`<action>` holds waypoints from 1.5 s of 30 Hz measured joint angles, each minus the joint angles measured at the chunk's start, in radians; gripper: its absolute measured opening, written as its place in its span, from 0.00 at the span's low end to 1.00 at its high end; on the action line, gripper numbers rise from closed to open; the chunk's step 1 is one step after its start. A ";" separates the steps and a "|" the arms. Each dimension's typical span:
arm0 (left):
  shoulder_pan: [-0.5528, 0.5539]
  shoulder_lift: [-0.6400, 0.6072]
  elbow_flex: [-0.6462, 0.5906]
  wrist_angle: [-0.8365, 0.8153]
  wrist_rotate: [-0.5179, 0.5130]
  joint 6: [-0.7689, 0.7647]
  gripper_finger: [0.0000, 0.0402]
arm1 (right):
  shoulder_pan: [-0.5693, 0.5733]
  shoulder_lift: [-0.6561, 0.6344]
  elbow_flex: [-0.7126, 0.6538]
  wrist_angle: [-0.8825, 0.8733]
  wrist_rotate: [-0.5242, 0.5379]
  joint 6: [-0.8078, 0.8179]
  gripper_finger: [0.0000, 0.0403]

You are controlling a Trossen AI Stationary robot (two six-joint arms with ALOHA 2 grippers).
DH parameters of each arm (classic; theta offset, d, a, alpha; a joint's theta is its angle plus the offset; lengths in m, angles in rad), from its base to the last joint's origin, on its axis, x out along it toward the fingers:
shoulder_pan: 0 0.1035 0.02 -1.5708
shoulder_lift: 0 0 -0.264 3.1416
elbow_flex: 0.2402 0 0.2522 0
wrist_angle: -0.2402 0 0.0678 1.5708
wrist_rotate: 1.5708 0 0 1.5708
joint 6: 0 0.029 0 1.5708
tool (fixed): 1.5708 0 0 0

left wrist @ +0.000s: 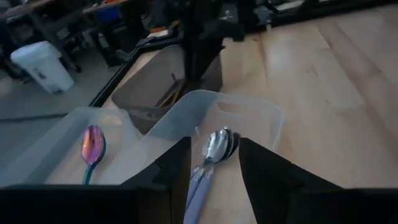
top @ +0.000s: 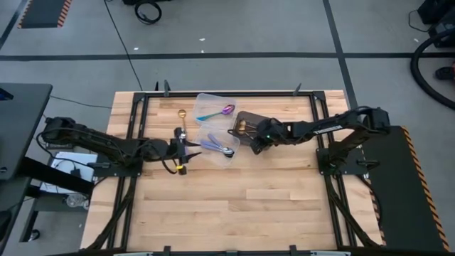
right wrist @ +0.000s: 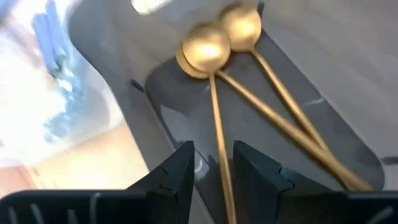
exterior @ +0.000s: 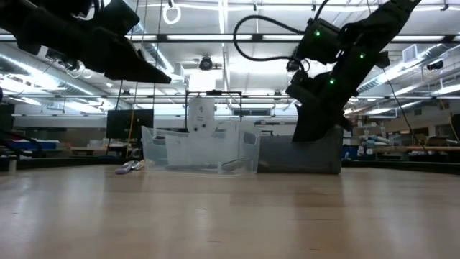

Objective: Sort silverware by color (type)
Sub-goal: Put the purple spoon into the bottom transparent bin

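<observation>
While the left arm reaches in low from the table's left side, its left gripper (top: pixel 186 149) hangs with fingers parted and empty just short of a clear tub (left wrist: pixel 261 121), where lavender-handled silver spoons (left wrist: pixel 208 163) lie straight ahead of the gap. The right arm stretches in from the opposite side, its right gripper (right wrist: pixel 212 163) narrowly open over the dark bin (right wrist: pixel 168 93), fingers flanking the thin stem of one of the gold spoons (right wrist: pixel 208 46), bowls side by side. An iridescent spoon (left wrist: pixel 92 149) rests in the neighbouring tub
</observation>
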 joint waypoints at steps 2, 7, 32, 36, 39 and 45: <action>0.010 0.000 0.000 -0.009 -0.008 -0.039 0.35 | 0.000 -0.019 0.000 0.006 0.003 -0.001 0.30; 0.028 0.000 0.000 -0.035 -0.024 -0.092 0.35 | 0.006 -0.090 0.001 0.000 0.009 -0.032 0.30; 0.032 0.000 0.109 -0.646 -0.129 -0.672 0.35 | 0.285 -0.116 0.001 0.308 0.214 -0.441 0.30; 0.010 0.005 0.109 -0.720 -0.128 -0.779 0.35 | 0.325 -0.062 0.001 0.358 0.297 -0.468 0.30; -0.008 0.023 0.109 -0.747 -0.129 -0.832 0.35 | 0.345 -0.028 0.001 0.402 0.330 -0.476 0.30; -0.052 0.083 0.109 -0.771 -0.174 -0.928 0.35 | 0.398 0.027 0.001 0.486 0.406 -0.547 0.30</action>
